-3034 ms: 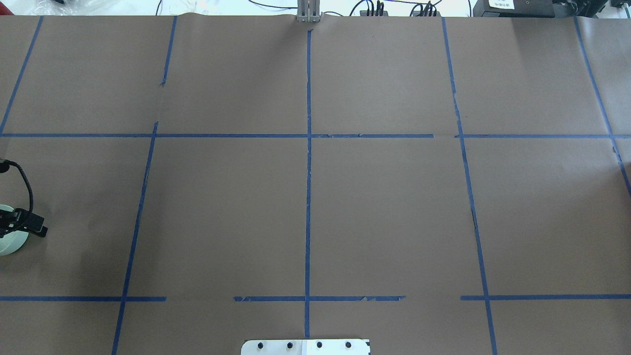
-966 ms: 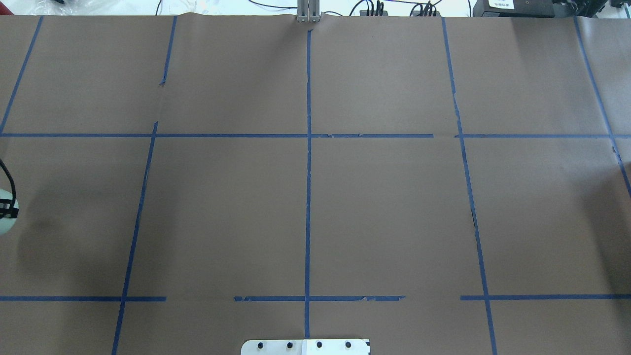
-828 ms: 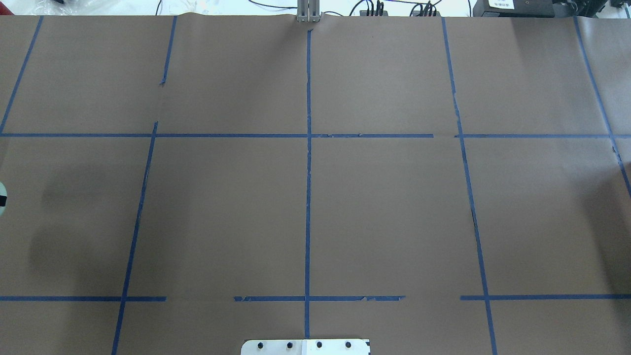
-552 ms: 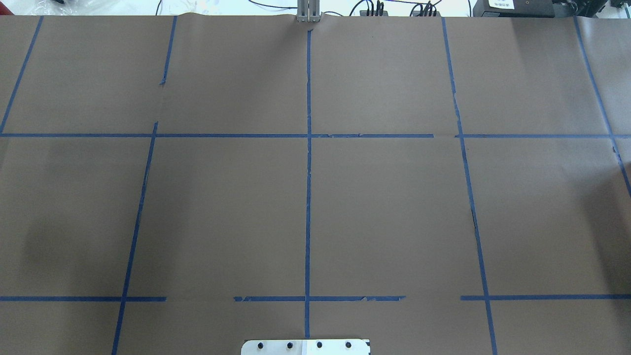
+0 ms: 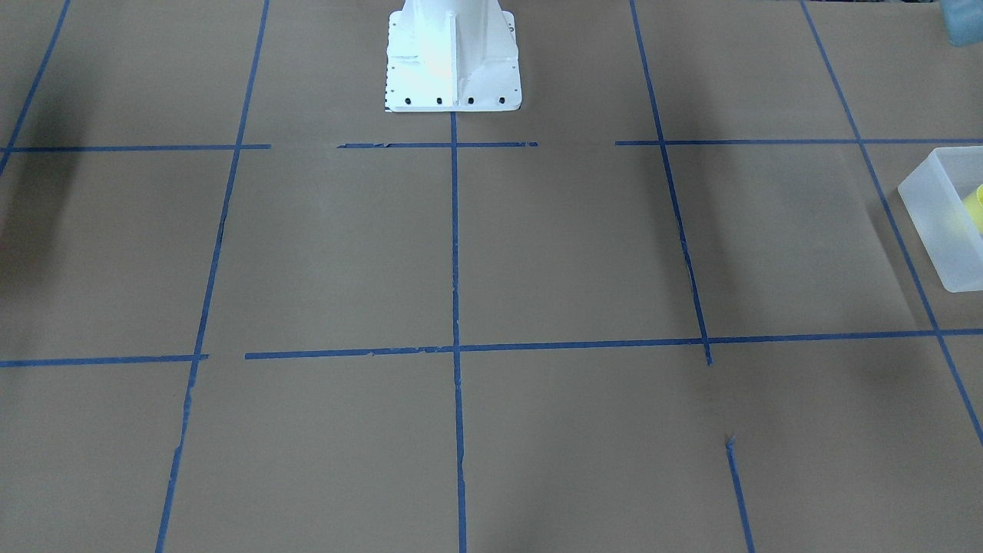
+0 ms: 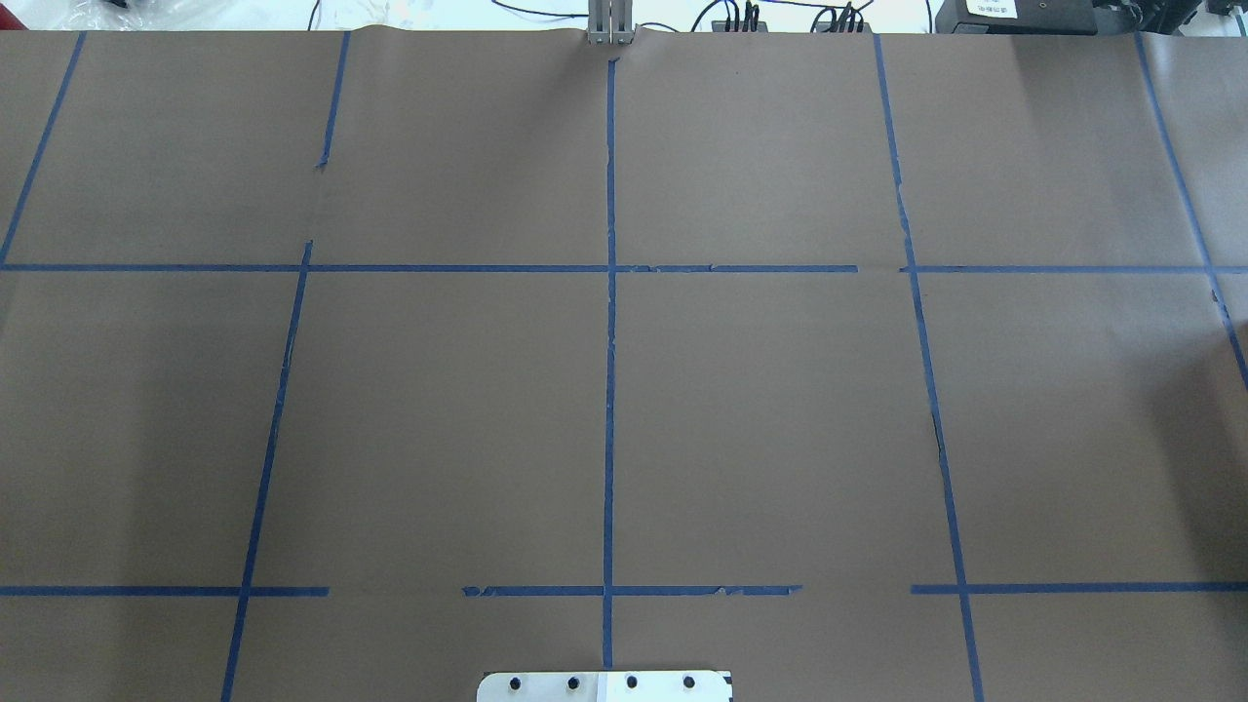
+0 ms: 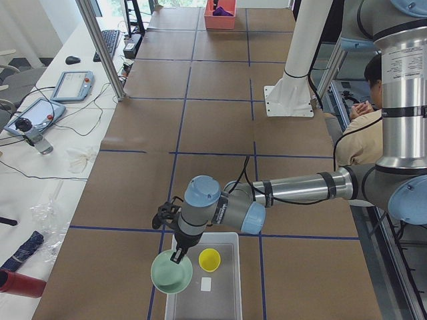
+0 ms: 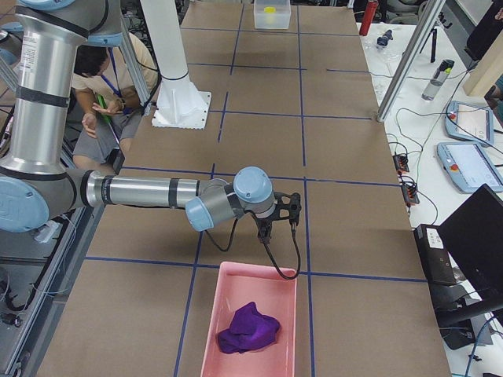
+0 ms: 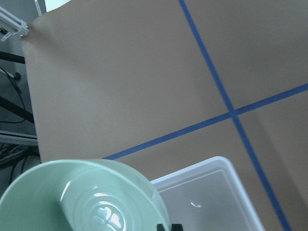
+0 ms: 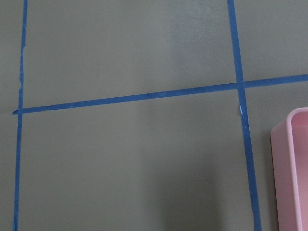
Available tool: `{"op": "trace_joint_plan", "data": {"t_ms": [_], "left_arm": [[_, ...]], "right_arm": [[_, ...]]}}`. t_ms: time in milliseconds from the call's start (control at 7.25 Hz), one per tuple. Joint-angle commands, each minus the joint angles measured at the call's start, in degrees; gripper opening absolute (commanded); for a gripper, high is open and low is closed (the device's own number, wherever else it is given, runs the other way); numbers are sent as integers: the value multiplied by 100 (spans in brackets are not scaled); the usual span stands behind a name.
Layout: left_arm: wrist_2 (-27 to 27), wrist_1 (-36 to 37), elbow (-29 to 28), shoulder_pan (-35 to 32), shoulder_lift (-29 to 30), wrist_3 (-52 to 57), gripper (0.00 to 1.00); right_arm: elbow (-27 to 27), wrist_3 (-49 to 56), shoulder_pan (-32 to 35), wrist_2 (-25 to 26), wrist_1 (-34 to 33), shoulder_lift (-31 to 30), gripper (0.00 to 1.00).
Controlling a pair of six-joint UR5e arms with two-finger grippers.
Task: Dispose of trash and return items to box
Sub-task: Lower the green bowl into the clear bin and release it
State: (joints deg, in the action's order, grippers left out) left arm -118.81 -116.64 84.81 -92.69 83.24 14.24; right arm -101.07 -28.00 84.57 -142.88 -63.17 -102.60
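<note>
Mint-green bowl [image 7: 171, 273] is grasped at its rim by the left gripper [image 7: 177, 257] and held over the left edge of the box [image 7: 223, 297], partly over the table [image 7: 213, 127]. Yellow cup [image 7: 209, 259] is seen mouth-up inside the box, near a small white scrap [image 7: 206, 284]. Right gripper [image 8: 279, 214] is held just beyond the pink tray [image 8: 236, 283] containing the purple cloth [image 8: 247, 328]; clenched or released cannot be told.

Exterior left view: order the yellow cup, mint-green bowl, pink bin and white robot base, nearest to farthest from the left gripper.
1. mint-green bowl, held by the left gripper.
2. yellow cup, inside the box.
3. white robot base, mid-table.
4. pink bin, far end.
</note>
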Motion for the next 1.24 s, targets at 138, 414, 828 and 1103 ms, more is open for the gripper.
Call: {"op": "trace_joint_plan", "data": {"t_ms": [138, 414, 828, 1103], "left_arm": [[42, -744, -1851, -57, 526, 220, 0], [34, -755, -1871, -48, 536, 123, 0], [-341, -737, -1863, -48, 448, -79, 0], [-441, -720, -1793, -39, 378, -88, 0]], "right_arm": [[61, -4, -98, 32, 7, 21, 100], [52, -4, -98, -12, 24, 21, 100], [52, -4, -98, -12, 24, 12, 100], [52, -30, -98, -12, 24, 12, 100]]}}
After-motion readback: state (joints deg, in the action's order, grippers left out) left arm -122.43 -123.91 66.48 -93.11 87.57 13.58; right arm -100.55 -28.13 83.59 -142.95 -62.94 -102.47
